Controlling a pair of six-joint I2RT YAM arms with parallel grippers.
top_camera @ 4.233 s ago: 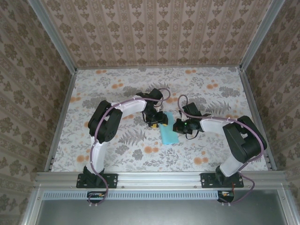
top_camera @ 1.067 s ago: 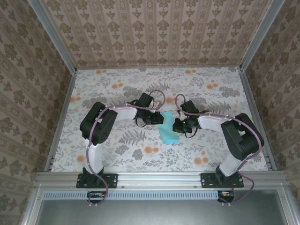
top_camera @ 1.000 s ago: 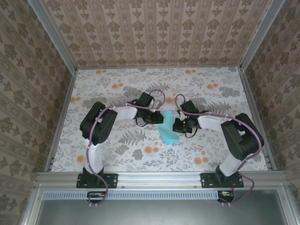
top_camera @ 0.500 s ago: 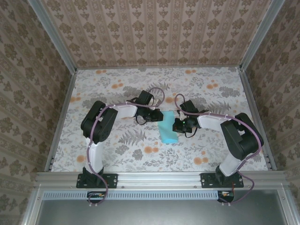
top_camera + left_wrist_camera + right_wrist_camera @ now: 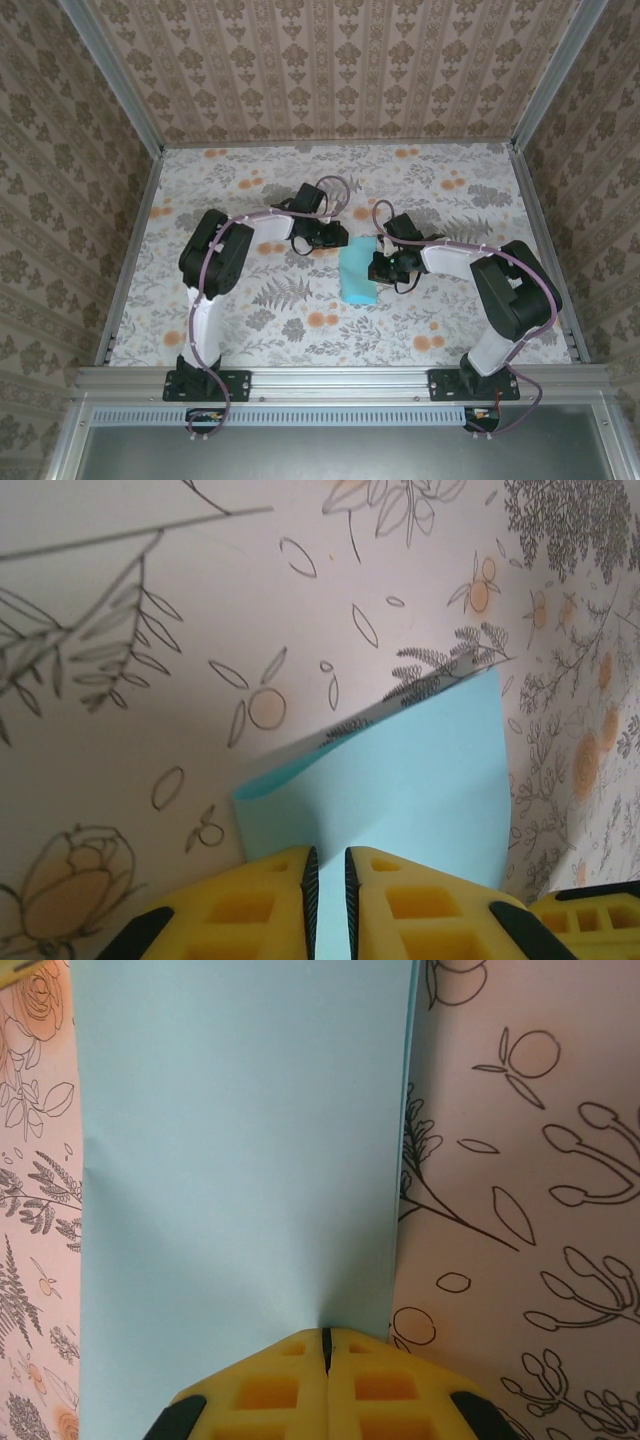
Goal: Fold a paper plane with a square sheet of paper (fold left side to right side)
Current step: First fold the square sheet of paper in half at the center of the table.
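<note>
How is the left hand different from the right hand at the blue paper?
The left hand has a thin gap between its yellow fingers, with blue showing through; the right hand has its fingers pressed together on the edge of the paper. From above, the left hand sits at the paper's far left corner, the right hand about halfway along its right edge. Both have yellow fingers, and both are at the same paper.

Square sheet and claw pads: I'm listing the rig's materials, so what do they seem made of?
The square sheet of paper: thin matte paper, likely; it curves, creases faintly, no gloss. The right claw pads: yellow, matte, moulded with square pockets, probably rubber or soft plastic; hardness unclear.
</note>
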